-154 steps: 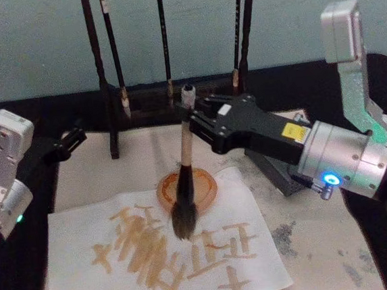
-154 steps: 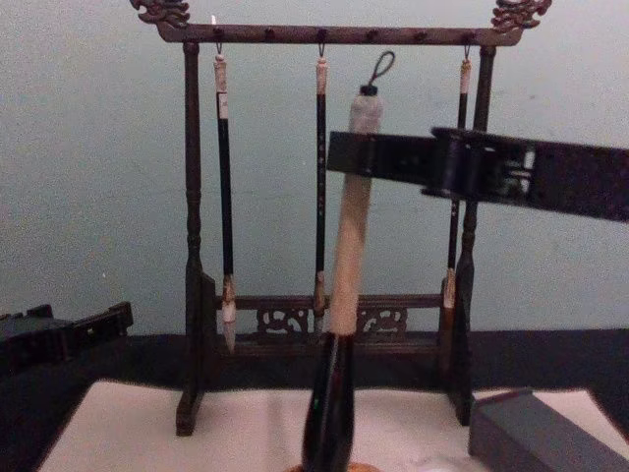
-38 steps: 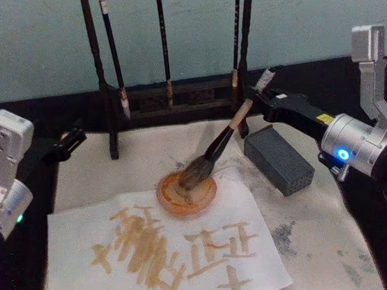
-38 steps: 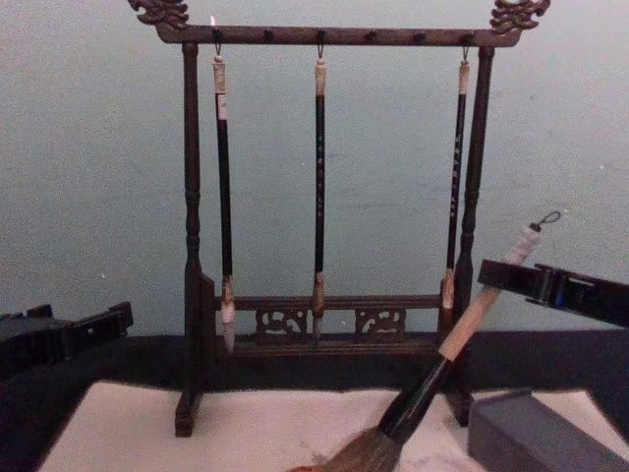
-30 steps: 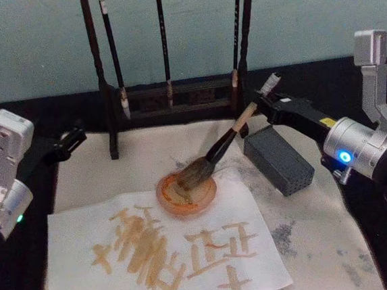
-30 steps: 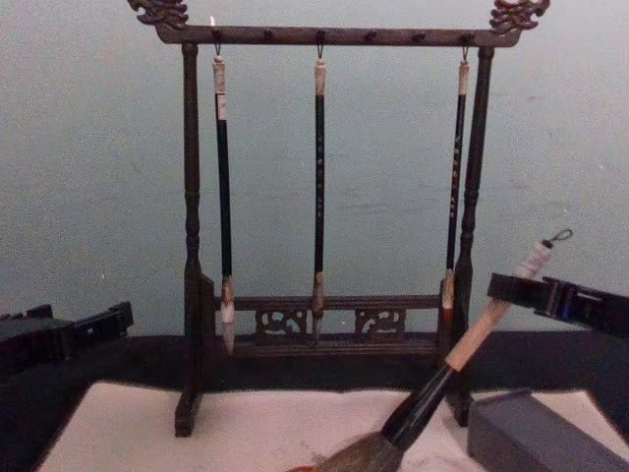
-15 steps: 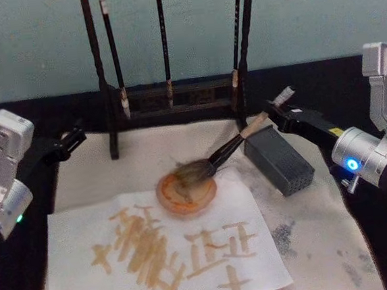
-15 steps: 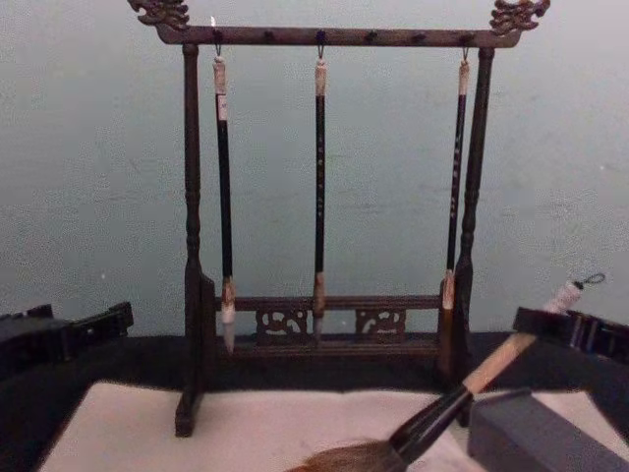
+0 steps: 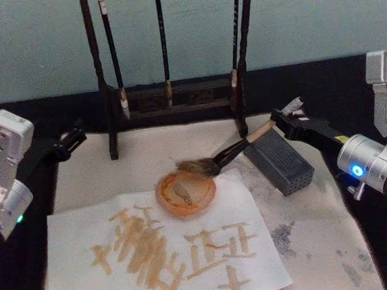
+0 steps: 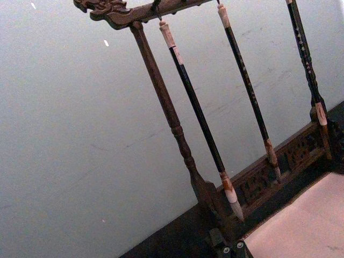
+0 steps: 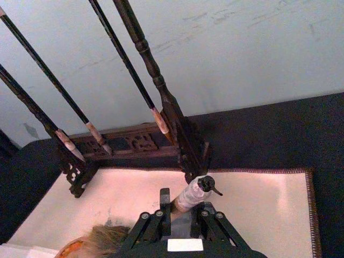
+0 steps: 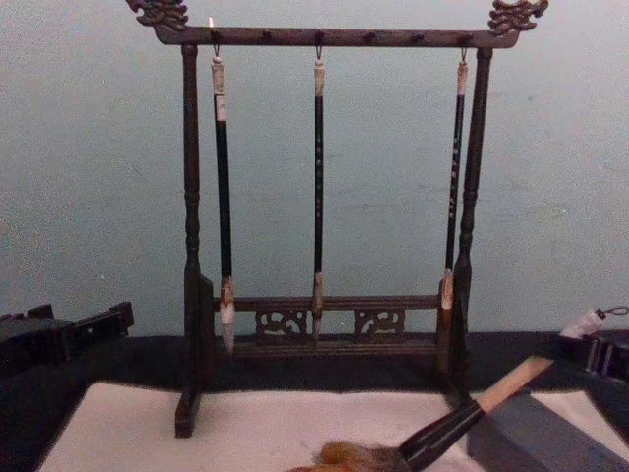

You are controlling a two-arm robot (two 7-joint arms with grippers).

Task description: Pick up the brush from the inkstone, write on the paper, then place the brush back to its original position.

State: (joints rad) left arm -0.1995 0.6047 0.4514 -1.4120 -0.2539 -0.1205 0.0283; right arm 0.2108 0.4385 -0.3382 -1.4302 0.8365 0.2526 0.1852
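brush point(image 9: 229, 153) slanting over inkstone point(image 9: 278, 159), handle end seemingly clamped in right gripper point(image 9: 281, 120)

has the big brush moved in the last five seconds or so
Yes. The brush stood upright over the paper; it now lies tilted low, handle on the inkstone, bristles near the orange dish, held by the right end effector.

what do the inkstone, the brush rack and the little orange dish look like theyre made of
The inkstone looks like matte dark grey stone: flat faces, sharp edges, no shine. The brush rack seems to be dark stained wood, with turned posts and carved ends. The orange dish looks like glazed ceramic or plastic, going by its smooth rim; which one is unclear.
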